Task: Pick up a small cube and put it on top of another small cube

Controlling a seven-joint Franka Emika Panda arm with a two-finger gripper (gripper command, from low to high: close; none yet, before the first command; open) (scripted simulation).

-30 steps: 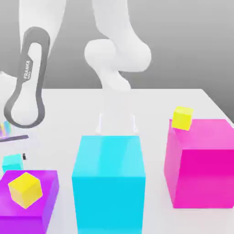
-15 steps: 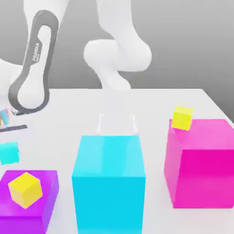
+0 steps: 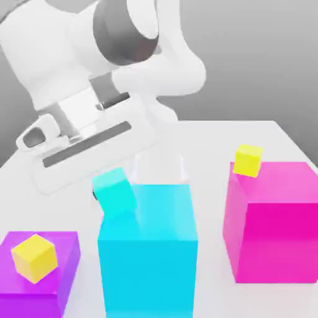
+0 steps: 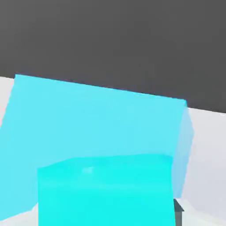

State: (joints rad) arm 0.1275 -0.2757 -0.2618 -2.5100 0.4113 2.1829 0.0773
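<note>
A small cyan cube [image 3: 115,191] hangs tilted in the air, just above the top left edge of the large cyan block [image 3: 149,254]. My gripper [image 3: 110,194] is shut on it, and the white hand [image 3: 87,140] slants over it from the exterior view's left. In the hand view the small cube [image 4: 106,190] sits between my fingers, with the large cyan block [image 4: 97,123] close behind it and one dark fingertip [image 4: 178,212] beside the cube. The other finger is hidden.
A small yellow cube [image 3: 35,256] lies on a purple block [image 3: 65,248] at the exterior view's left. Another yellow cube [image 3: 248,159] rests on the back corner of a big magenta block [image 3: 273,223] at the right. All stand on a white table [image 3: 211,133].
The hand has swung from the exterior view's left towards the middle and turned over. The small cyan cube rose from the table beside the purple block to the large cyan block's top edge.
</note>
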